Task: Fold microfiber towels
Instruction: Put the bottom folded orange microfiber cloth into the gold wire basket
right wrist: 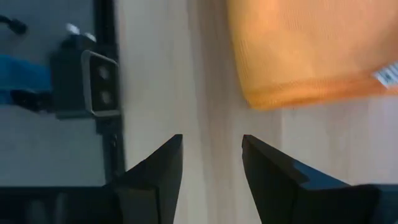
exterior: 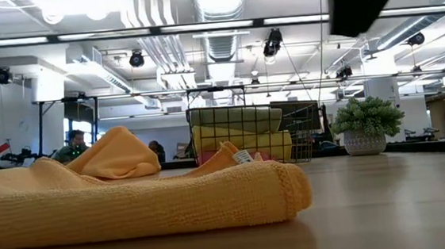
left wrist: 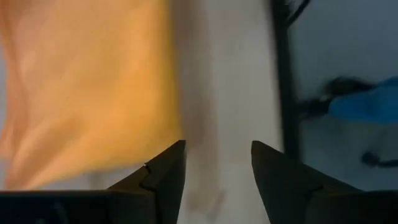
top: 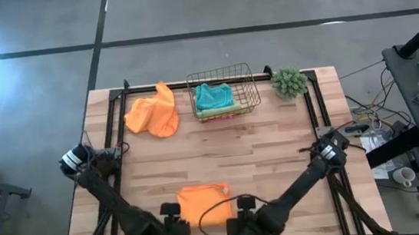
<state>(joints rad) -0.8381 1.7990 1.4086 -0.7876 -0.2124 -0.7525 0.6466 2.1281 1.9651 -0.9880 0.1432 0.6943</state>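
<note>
Left gripper (left wrist: 216, 165) and right gripper (right wrist: 211, 158): jaws parted, holding nothing. Folded orange towel (top: 204, 201) lies between them, touching neither.

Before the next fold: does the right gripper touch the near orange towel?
Apart. In the right wrist view the right gripper is open over bare wood, with a gap to the orange towel.

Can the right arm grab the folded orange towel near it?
Probably yes. The right gripper hangs just beside the folded orange towel at the table's near edge, its fingers open and empty. Only bare table lies between them. The left gripper waits on the towel's other side, not blocking.
</note>
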